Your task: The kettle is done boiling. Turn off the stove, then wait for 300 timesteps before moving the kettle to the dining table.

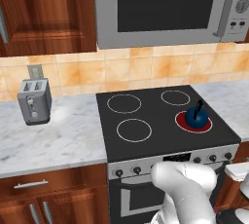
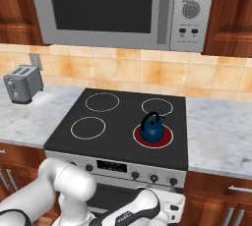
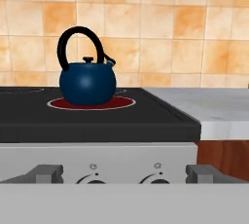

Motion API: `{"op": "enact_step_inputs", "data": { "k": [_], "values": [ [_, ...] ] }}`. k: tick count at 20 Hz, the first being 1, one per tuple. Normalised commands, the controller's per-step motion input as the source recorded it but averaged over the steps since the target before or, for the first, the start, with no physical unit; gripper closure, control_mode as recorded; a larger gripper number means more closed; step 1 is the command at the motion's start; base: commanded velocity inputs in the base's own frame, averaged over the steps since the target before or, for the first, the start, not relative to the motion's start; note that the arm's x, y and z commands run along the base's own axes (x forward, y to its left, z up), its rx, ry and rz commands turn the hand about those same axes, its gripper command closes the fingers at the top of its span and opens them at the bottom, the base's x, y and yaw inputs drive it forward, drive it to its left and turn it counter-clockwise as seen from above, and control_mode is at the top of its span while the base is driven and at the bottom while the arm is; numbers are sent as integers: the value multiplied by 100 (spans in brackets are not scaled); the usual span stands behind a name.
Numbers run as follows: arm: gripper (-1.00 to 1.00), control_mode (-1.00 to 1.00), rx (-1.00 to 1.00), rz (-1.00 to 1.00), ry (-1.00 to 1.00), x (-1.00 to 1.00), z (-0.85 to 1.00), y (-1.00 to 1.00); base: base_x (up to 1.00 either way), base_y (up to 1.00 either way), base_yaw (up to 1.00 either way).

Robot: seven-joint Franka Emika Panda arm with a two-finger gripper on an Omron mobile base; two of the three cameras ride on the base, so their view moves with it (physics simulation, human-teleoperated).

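The small dark-blue round kettle [image 3: 88, 83] is sitting on the glowing red burner [image 2: 153, 137] at the lower right of the black glass stove [image 1: 160, 121]; the two-finger gripper [image 3: 124, 174] is hovering spread wide and holding nothing, facing two black knobs [image 3: 158, 178] at the frame's bottom. Turning the wrong knob would be leaving that burner hot; a poor approach could be slipping off the small dial.

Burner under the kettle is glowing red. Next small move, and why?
Probably ease the open hand forward to the right-hand knob and close on it. The kettle sits on a red-lit burner at the stove's front right, so the heat is on, and the knob row lies just ahead of the fingertips.
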Motion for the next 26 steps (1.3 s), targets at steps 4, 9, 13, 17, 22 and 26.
{"op": "enact_step_inputs", "data": {
  "k": [4, 9, 13, 17, 22, 26],
  "values": [
    [-100, -100, 0, 0, -3, 14, -14, -14, 0, 0, 0],
    [-100, -100, 0, 0, -2, 15, -15, -10, 0, 0, 0],
    [-100, -100, 0, 0, -1, 17, -13, -5, 0, 0, 0],
    [-100, -100, 0, 0, 0, 19, -16, -3, 0, 0, 0],
    [-100, -100, 0, 0, 0, 19, -17, -10, 0, 0, 0],
    [-100, -100, 0, 0, 0, 15, -21, -16, 0, 0, 0]
  ]
}}
